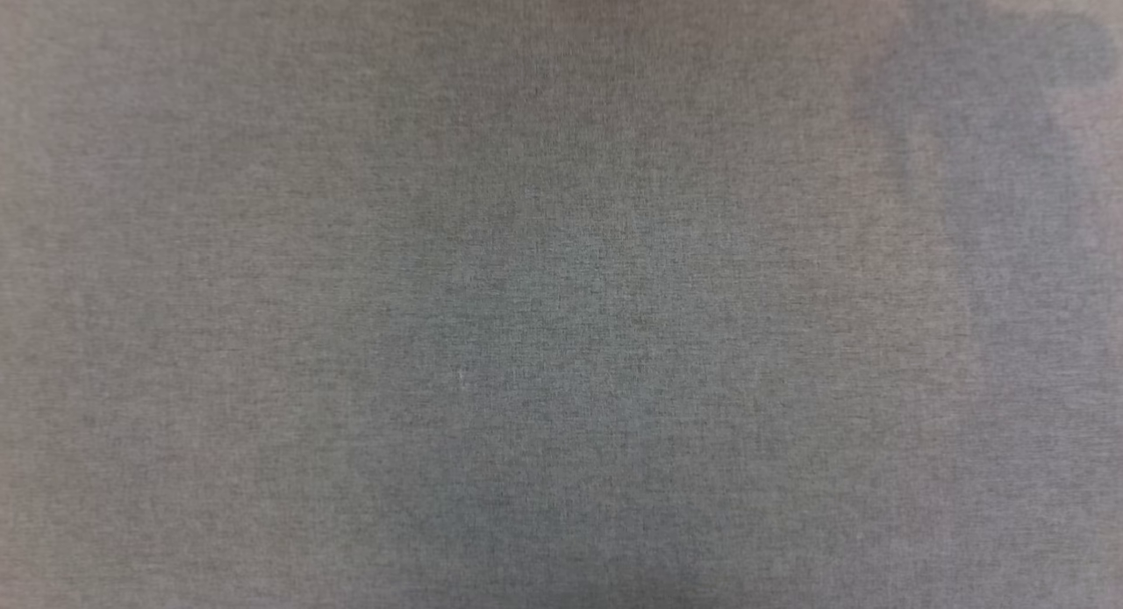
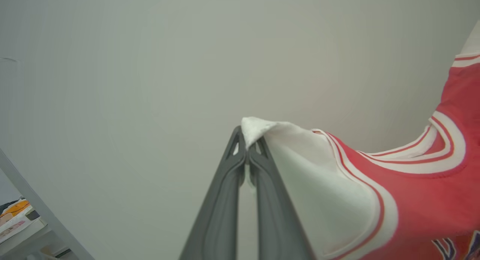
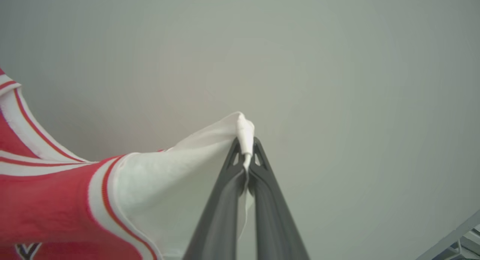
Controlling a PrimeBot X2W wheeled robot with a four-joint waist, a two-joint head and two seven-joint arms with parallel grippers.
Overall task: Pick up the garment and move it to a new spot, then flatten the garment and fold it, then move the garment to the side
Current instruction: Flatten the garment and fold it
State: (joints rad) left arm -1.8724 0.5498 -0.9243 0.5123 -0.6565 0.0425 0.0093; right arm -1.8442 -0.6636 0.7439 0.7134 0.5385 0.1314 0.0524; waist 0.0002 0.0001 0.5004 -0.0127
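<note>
— How many garments do you count?
— One, a single red jersey T-shirt (image 2: 412, 200). I count two sleeves on it: one white sleeve (image 2: 311, 170) in the left wrist view and a second white sleeve (image 3: 168, 177) in the right wrist view.
— And how many grippers?
— Two, the left gripper (image 2: 247, 144) and the right gripper (image 3: 246, 145). Each has two dark fingers (image 2: 223, 203), so four fingers together.
— Is there anything more?
— One gray woven cloth (image 1: 561, 293) in the head view.

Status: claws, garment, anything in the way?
Left claw shut on garment sleeve tip. Right claw shut on other sleeve. Garment held up, spread between claws. No obstruction visible.
</note>
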